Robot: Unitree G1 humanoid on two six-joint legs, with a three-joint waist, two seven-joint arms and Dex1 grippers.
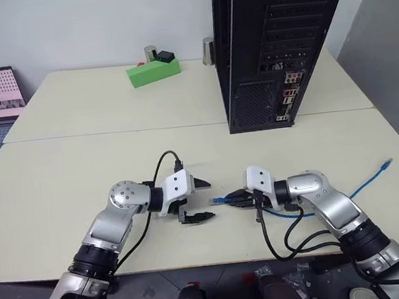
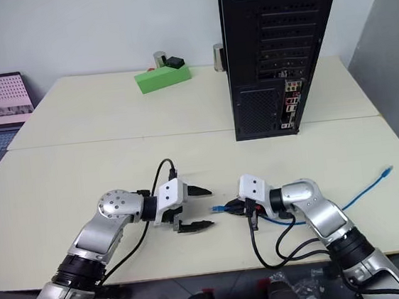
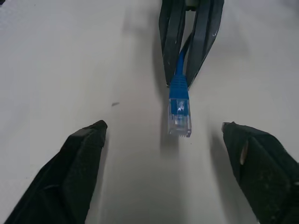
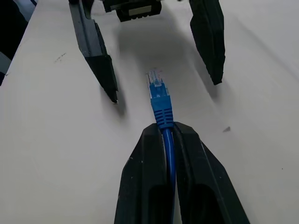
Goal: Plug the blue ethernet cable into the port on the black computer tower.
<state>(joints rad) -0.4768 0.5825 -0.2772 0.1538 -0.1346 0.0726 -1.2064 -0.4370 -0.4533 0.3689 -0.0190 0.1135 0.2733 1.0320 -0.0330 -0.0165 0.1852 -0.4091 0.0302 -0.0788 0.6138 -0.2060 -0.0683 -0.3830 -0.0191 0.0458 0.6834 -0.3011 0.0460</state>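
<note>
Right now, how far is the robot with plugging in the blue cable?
Done: the right gripper is shut on the thin blue ethernet cable, just behind its clear plug, which sticks out over the table. In hand: the left gripper faces that plug with its fingers open on either side, not touching it. Left: carrying the plug to the tall black computer tower and pushing it into a port.

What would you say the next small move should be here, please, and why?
Probably ease the open left gripper forward so its fingers close around the clear plug. The right gripper is shut on the blue ethernet cable just behind that plug, which points into the left gripper's gap, not yet touched.
</note>
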